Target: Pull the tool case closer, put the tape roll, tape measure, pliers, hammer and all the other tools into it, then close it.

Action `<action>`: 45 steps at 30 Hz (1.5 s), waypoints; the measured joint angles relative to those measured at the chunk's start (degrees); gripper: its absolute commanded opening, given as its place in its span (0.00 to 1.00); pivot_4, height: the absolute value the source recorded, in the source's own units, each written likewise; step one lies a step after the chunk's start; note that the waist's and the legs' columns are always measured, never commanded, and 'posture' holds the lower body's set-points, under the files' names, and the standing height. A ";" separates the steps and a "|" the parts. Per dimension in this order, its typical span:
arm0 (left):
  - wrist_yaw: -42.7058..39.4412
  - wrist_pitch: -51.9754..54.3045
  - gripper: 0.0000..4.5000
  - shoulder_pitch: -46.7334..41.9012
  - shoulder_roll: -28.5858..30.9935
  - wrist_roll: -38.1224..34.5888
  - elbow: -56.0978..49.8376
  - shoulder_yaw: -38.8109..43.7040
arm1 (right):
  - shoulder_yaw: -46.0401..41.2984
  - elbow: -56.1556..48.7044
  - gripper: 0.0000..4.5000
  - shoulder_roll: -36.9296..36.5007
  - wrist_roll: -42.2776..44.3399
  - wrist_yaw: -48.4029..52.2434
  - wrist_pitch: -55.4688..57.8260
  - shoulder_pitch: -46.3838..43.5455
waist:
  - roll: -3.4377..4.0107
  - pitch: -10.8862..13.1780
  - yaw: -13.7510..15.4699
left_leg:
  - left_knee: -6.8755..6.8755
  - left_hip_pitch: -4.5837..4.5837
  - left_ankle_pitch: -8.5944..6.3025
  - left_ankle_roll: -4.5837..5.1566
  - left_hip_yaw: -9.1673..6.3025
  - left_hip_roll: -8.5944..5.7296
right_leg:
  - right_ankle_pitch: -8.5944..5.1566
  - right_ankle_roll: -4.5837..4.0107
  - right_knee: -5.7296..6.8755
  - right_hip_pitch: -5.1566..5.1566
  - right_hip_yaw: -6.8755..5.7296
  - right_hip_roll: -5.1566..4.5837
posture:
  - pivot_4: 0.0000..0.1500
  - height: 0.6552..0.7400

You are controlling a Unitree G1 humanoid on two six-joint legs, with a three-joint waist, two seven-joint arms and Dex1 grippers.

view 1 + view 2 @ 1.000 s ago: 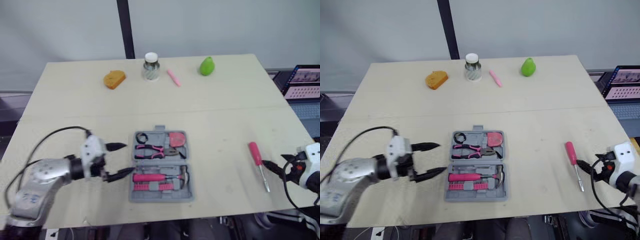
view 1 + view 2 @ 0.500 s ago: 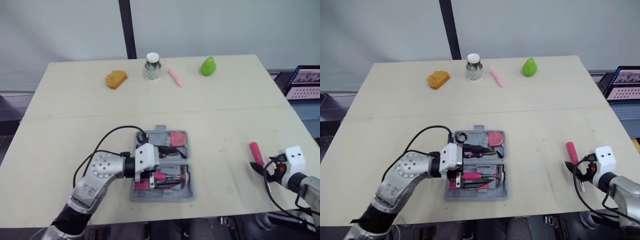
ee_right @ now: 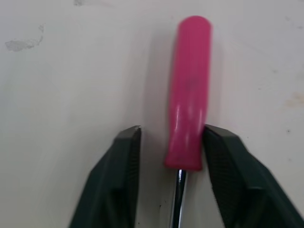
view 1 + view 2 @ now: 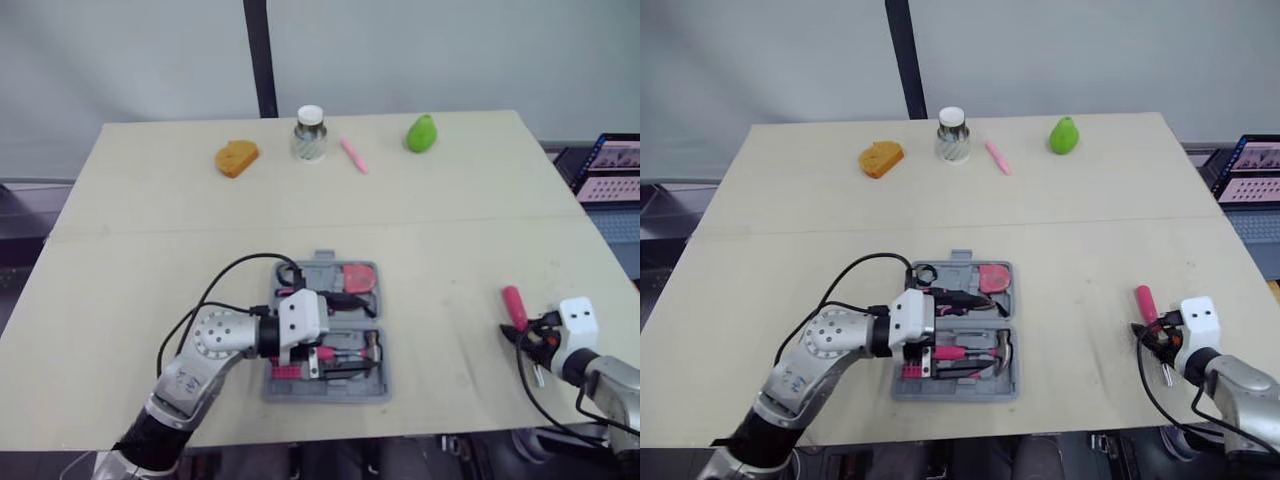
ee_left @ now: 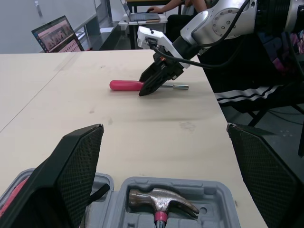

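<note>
The grey tool case [image 4: 330, 391] lies open near the table's front edge. In it I see a black tape roll [image 4: 288, 275], a red tape measure [image 4: 356, 277] and a hammer [image 5: 161, 202]; the pliers are mostly hidden by my arm. My left gripper [image 4: 352, 335] hovers over the case, open wide, with nothing between its fingers [image 5: 78, 175]. A pink-handled screwdriver [image 3: 188, 95] lies on the table at the right. My right gripper [image 3: 171, 134] straddles the lower end of its handle: one finger touches it and the other stands a little apart.
Along the far edge stand an orange sponge-like piece [image 4: 237, 157], a lidded jar [image 4: 310, 133], a pink pen [image 4: 352, 155] and a green pear [image 4: 422, 132]. A laptop [image 4: 615, 168] sits beyond the table's right edge. The screwdriver [image 4: 514, 305] lies nearer the front edge.
My left gripper swung from left of the case to above it, staying open. My right gripper moved up to the screwdriver handle and its fingers narrowed around it.
</note>
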 measured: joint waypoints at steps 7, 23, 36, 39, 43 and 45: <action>-0.03 -1.08 1.00 -1.10 -0.17 0.12 2.09 -0.07 | 0.00 -0.34 0.09 -0.01 -0.01 -0.31 -0.71 0.47 | 0.00 0.00 0.07 | 0.00 -0.01 0.00 0.01 -0.01 -0.01 | 0.01 0.01 0.00 0.01 -0.01 0.00 | 1.00 1.00; -1.10 -7.43 1.00 19.89 10.45 -3.45 -0.75 19.59 | 19.19 -23.43 0.09 -19.09 5.40 25.00 11.08 -13.70 | 0.04 0.12 -0.35 | 0.02 -0.11 -0.08 0.05 -0.16 0.01 | 0.03 0.03 -0.25 -0.01 -0.08 -0.07 | 1.00 1.00; -9.44 -20.62 1.00 48.85 11.78 -8.78 -3.45 37.85 | 47.45 -42.66 0.09 -7.26 1.45 20.75 28.92 -32.91 | -0.14 0.23 -1.47 | 0.02 -0.23 -0.27 -0.03 -0.13 0.09 | 0.05 -0.04 -0.47 -0.24 -0.06 -0.08 | 1.00 1.00; -9.96 -23.36 1.00 53.28 10.05 -8.78 -3.41 38.68 | 51.56 -43.75 0.09 -4.72 0.29 18.67 33.20 -35.47 | -0.17 0.21 -1.55 | 0.02 -0.25 -0.34 -0.05 -0.09 0.12 | 0.04 -0.08 -0.45 -0.34 -0.04 -0.08 | 1.00 1.00; -9.99 -25.29 1.00 57.13 8.79 -8.78 -3.54 39.37 | 55.39 -45.77 0.09 -2.35 0.12 16.63 38.15 -37.33 | -0.18 0.21 -1.46 | 0.02 -0.37 -0.35 -0.04 -0.08 0.12 | 0.03 -0.11 -0.42 -0.48 -0.06 -0.07 | 1.00 1.00; -9.74 -25.49 1.00 58.38 7.89 -8.78 -4.58 39.45 | 57.84 -45.96 0.09 -0.54 -0.03 15.49 40.01 -38.60 | -0.22 0.19 -1.60 | 0.02 -0.38 -0.35 -0.03 -0.05 0.13 | 0.03 -0.11 -0.42 -0.49 -0.05 -0.06 | 1.00 1.00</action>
